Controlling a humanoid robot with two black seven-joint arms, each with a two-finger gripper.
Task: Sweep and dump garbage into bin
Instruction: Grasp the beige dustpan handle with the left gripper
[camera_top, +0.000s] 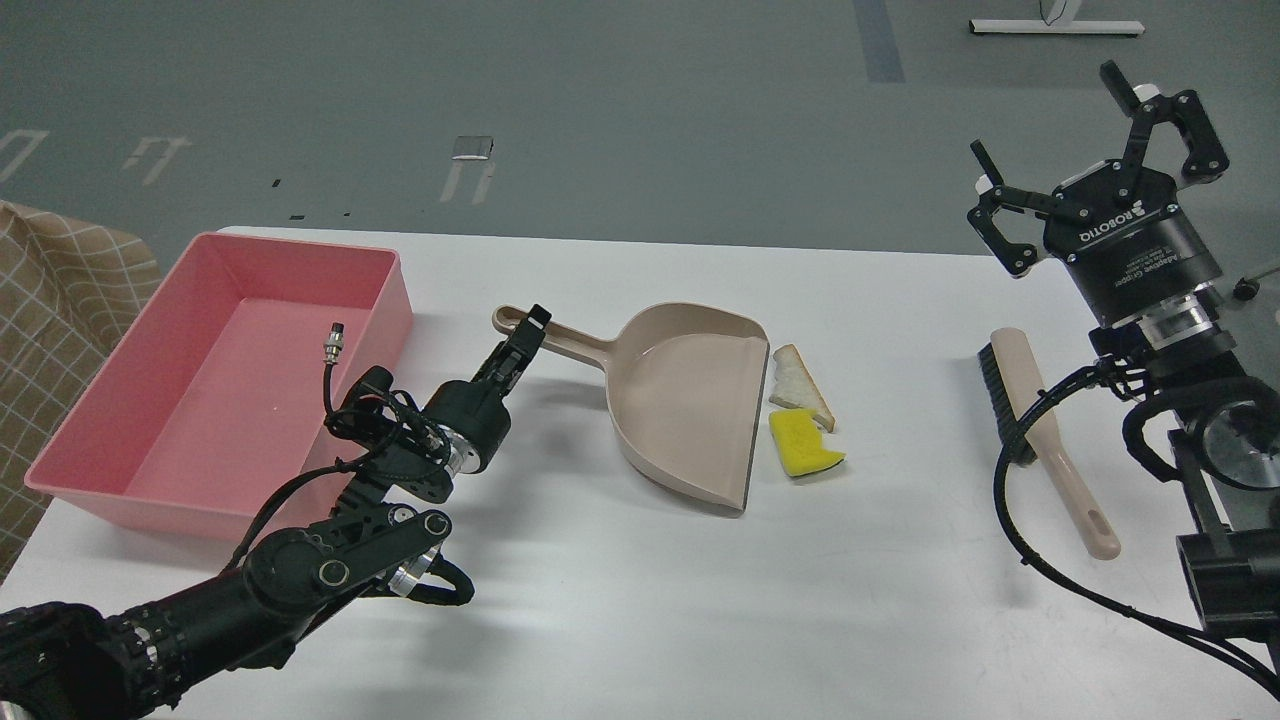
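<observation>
Left gripper (532, 325): black two-finger tool reaching toward the end of the dustpan handle; seen narrow and dark, so I cannot tell whether its fingers are parted or closed, nor whether they touch the handle.
Right gripper (1085, 160): raised above the right end of the table, fingers spread wide apart, holding nothing.
Beige plastic long-handled dustpan (685, 400): lies flat on the white table (700, 600), its handle tip right at the left fingers, its open scoop mouth facing away from them toward the right.
White bread-slice wedge with brown crust (797, 385): just beyond the dustpan's mouth, well apart from both sets of fingers, nearer the left ones.
Bright yellow sponge chunk with a notched edge (803, 445): just in front of the bread wedge, almost touching it, beside the scoop's mouth.
Large shallow rectangular pink plastic tub (390, 300): to the left of the left fingers, near them, holding nothing.
Beige-handled brush with black bristles (1045, 440): lies on the table below the right fingers, well apart from them, untouched.
</observation>
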